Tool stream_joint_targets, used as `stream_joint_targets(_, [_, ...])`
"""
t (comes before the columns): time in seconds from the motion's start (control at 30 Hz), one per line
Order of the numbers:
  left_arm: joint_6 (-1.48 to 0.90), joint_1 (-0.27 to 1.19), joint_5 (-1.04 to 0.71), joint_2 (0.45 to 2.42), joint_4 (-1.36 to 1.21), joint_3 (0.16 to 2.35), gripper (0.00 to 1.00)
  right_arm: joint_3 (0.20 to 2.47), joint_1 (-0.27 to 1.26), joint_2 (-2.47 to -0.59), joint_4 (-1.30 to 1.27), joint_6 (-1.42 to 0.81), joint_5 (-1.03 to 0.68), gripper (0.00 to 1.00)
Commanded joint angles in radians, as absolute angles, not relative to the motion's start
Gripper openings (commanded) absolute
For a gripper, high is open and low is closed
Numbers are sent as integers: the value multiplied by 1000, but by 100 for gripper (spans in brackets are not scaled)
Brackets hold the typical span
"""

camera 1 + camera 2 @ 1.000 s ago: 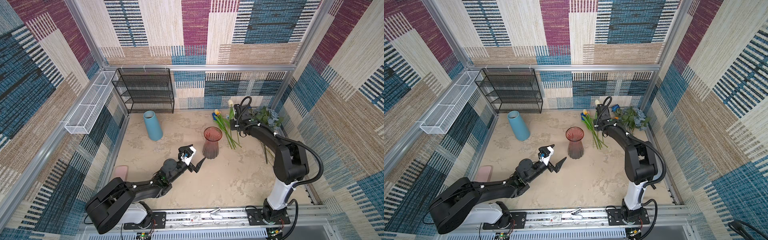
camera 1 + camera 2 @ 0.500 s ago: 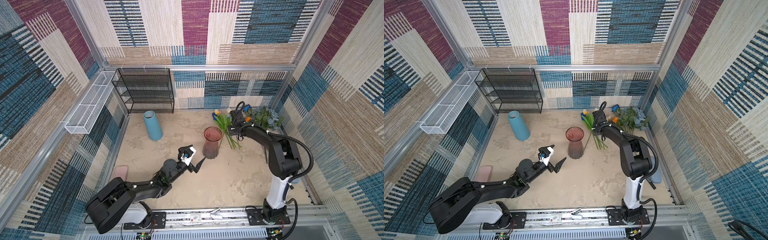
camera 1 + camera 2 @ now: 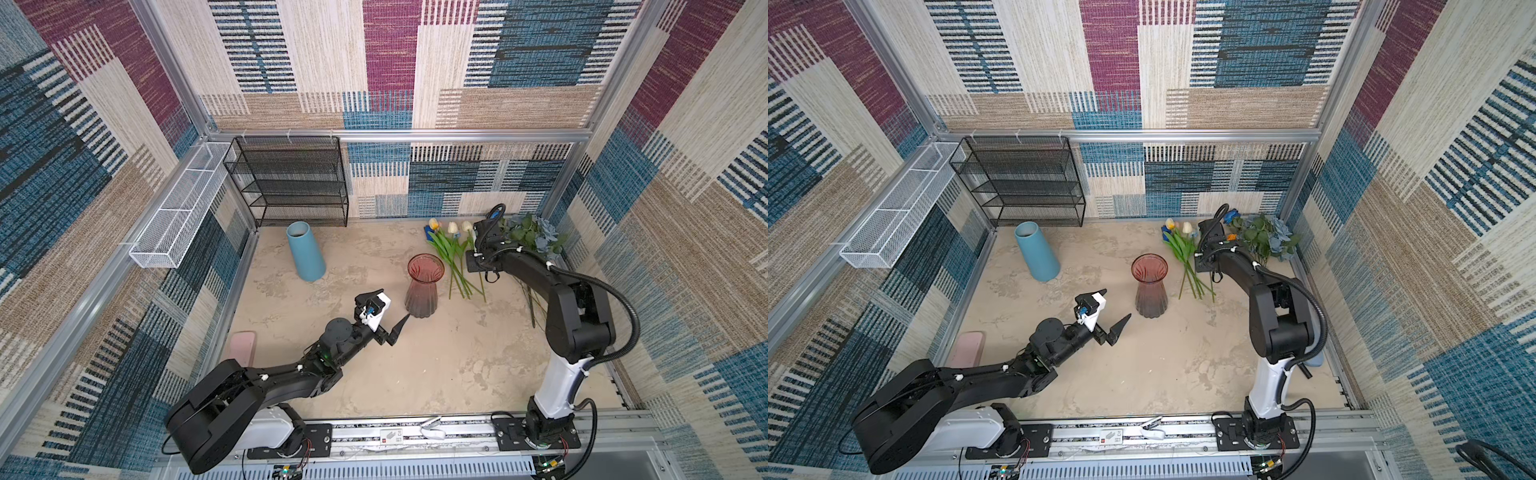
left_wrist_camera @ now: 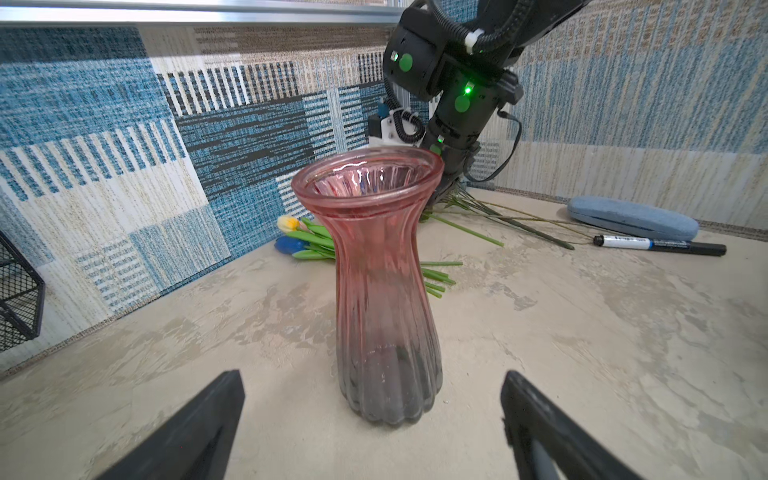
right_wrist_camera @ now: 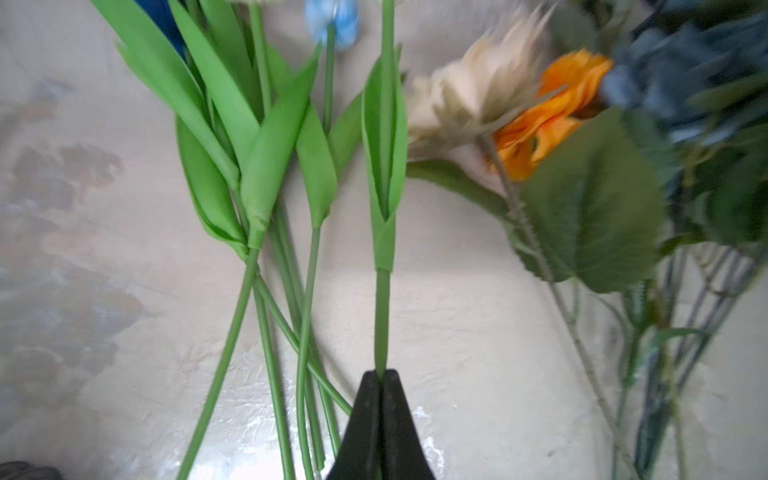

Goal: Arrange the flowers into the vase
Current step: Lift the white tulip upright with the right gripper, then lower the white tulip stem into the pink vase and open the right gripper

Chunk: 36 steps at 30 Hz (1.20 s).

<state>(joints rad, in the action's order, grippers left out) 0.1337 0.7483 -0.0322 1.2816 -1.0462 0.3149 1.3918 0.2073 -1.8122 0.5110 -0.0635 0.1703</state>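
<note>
The right pincer (image 5: 380, 376) is clamping shut on one green tulip stem (image 5: 383, 316), low over the counter (image 3: 436, 374) near the back right corner. The other flowers (image 3: 453, 259) are lying there on the counter. The tulips are fanning out just to the right of the pink glass vase (image 3: 423, 286), with a cream sunflower (image 5: 469, 95), an orange bloom (image 5: 548, 112) and dusty-blue roses (image 3: 544, 239) beyond them. The vase is standing upright mid-counter. The left pincer (image 3: 395, 304) is hovering wide open, facing the vase's upper body. A blue tapered vase (image 3: 305, 251) is standing well apart to the left.
</note>
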Motion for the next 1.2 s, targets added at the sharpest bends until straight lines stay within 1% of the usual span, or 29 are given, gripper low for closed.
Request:
stream_joint_targets(0.0, [140, 749, -3, 1231, -1056, 306, 99, 1361, 210, -1688, 349, -77, 65, 0])
stream_joint_targets(0.07, [135, 749, 0, 1184, -1055, 297, 99, 1315, 212, -1577, 249, -81, -13, 0])
stream_joint_targets(0.2, [133, 749, 15, 1083, -1023, 283, 99, 1207, 217, -1367, -2, -112, -270, 0])
stream_joint_targets(0.27, [143, 747, 20, 1049, -1003, 277, 99, 1136, 228, -1289, -187, -163, -410, 0])
stream_joint_targets(0.33, [151, 748, 36, 1031, -991, 272, 99, 1047, 242, -1222, -443, -237, -546, 0])
stream_joint_targets(0.43, [159, 747, 41, 1040, -1012, 261, 99, 963, 275, -1203, -738, -316, -647, 0])
stream_joint_targets(0.57, [146, 747, 29, 1066, -1056, 249, 99, 924, 344, -1258, -968, -341, -678, 0])
stream_joint_targets(0.73, [132, 748, 11, 1077, -1075, 240, 99, 850, 382, -1360, -1221, -362, -650, 0])
stream_joint_targets(0.83, [133, 747, 6, 1075, -1061, 242, 99, 850, 386, -1427, -1256, -351, -661, 0])
stream_joint_targets(0.93, [133, 747, 8, 1066, -1041, 239, 99, 802, 394, -1464, -1323, -321, -662, 0])
stream_joint_targets(1.17, [148, 747, 20, 1074, -1014, 247, 99, 726, 397, -1511, -1331, -254, -668, 0])
